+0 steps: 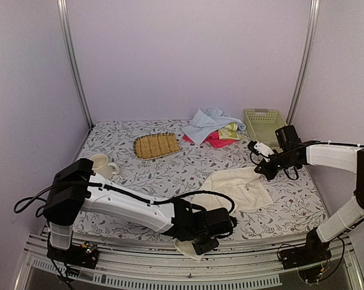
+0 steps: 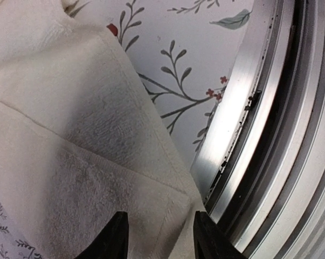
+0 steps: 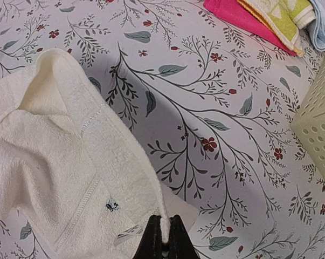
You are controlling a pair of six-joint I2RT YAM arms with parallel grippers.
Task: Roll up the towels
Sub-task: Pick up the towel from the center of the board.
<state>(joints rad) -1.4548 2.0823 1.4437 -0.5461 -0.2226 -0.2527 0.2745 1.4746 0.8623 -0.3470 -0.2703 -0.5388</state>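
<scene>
A long cream-white towel (image 1: 236, 190) lies rumpled on the flowered tablecloth, and its near corner (image 1: 188, 248) hangs over the table's front edge. My right gripper (image 3: 163, 232) is shut on the towel's far right edge (image 3: 70, 162), near its small printed mark (image 3: 112, 205), and holds that edge lifted. My left gripper (image 2: 161, 237) is open at the front edge, with the towel's near corner (image 2: 97, 162) between its black fingers (image 2: 116, 237). Light blue (image 1: 203, 121), pink (image 1: 215, 140) and yellow-green (image 1: 230, 130) towels lie heaped at the back.
A pale green lattice basket (image 1: 263, 124) stands at the back right, close to the right arm. A tan slatted mat (image 1: 156, 145) lies at the back middle, and a cream cup (image 1: 102, 164) on the left. A metal rail (image 2: 270, 135) runs along the table's front edge.
</scene>
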